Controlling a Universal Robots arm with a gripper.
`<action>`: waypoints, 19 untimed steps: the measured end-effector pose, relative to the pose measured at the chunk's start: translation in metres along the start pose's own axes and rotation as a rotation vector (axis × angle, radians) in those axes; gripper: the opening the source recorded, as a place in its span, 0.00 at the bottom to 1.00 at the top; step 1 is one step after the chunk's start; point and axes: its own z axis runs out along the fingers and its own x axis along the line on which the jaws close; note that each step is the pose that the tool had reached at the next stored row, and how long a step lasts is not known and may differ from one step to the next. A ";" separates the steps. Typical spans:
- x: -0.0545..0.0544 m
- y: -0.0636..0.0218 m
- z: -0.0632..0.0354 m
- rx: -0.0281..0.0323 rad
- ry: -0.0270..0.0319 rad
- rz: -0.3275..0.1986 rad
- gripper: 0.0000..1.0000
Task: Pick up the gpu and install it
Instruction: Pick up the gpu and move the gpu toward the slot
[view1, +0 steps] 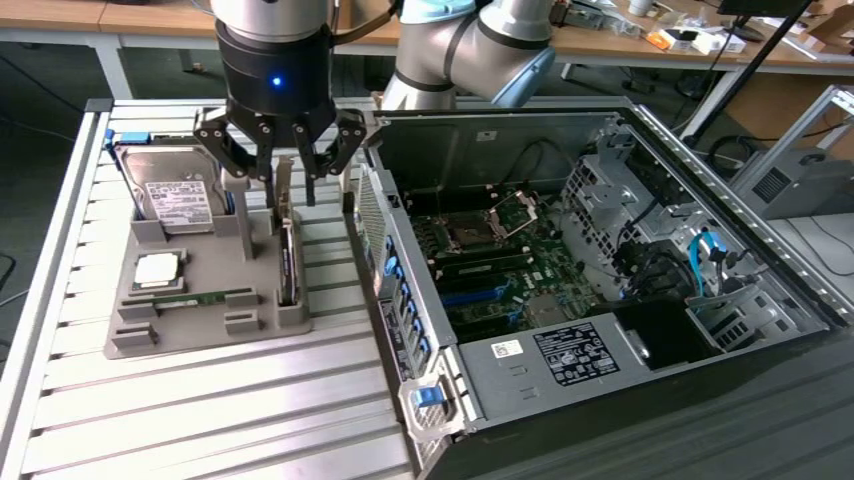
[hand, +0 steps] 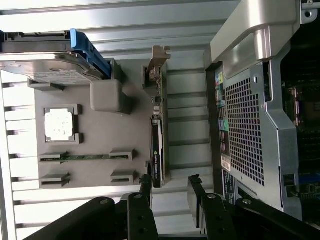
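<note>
Black pincer (view1: 283, 185) (hand: 170, 189) hovers, fingers spread.
Beneath it, the thin dark silver-bracketed gpu (view1: 287, 265) (hand: 158, 145) stands edgewise in the grey moulded tray (view1: 200, 322) (hand: 100, 132).

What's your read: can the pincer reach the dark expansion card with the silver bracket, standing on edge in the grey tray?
Probably yes. The open pincer hangs above the dark expansion card, whose top edge is bare; the silver hard drive and grey metal computer case stand aside.
</note>
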 end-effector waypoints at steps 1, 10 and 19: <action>0.000 0.0000 0.0003 0.0000 0.0000 0.000 0.42; 0.000 -0.0001 0.0021 0.0000 -0.0001 0.000 0.42; 0.000 -0.0002 0.0056 0.0000 0.0000 0.000 0.42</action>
